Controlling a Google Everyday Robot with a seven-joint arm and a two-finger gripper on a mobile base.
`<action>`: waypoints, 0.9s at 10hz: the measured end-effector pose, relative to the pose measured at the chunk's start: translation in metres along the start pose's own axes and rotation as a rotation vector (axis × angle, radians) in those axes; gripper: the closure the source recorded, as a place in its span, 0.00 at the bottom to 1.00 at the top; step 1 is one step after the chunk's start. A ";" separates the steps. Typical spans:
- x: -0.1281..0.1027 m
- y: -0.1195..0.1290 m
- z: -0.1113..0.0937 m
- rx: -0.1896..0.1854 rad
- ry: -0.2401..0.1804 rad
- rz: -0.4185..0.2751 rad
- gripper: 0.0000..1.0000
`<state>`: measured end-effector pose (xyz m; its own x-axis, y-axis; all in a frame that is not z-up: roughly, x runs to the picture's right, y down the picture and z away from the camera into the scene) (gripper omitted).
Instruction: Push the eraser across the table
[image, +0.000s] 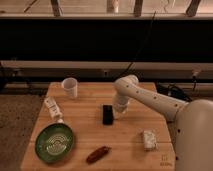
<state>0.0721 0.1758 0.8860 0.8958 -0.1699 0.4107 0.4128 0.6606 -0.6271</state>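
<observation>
Camera view, looking down on the tabletop (90, 100) from the near side. The eraser (107, 114) is seen as a small flat black block, plain and rectangular, so dark that no surface detail can be made out. It lies flat roughly mid-tabletop, a touch closer to the right edge than the left. Its long axis runs from the far edge toward the near edge, pretty much square to both, so one short end faces the far edge and the other the near edge.

The gripper (119, 109) is parked low, right next to the eraser's right long side, hanging off a white arm (150, 99) that reaches in from the right edge. Whether contact is actually made can't be told, but the gripper is clenched.

Other stuff is scattered around too:
- A white cup (70, 87) stands upright near the far-left corner.
- A whitish bottle-like thing (52, 108) lies on its side along the left edge.
- A green plate (54, 142) sits at the near-left corner.
- A reddish-brown sausage-shaped thing (98, 154) lies by the near edge.
- A whitish speckled block (149, 139) sits toward the near-right corner, with a small mark (163, 160) printed right at that corner.
</observation>
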 end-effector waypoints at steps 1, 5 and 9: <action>-0.002 0.000 0.000 -0.002 -0.008 -0.013 1.00; -0.025 -0.017 -0.003 0.008 -0.055 -0.091 1.00; -0.034 -0.026 -0.005 0.012 -0.075 -0.128 1.00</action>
<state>0.0318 0.1605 0.8856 0.8209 -0.1981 0.5356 0.5205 0.6455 -0.5590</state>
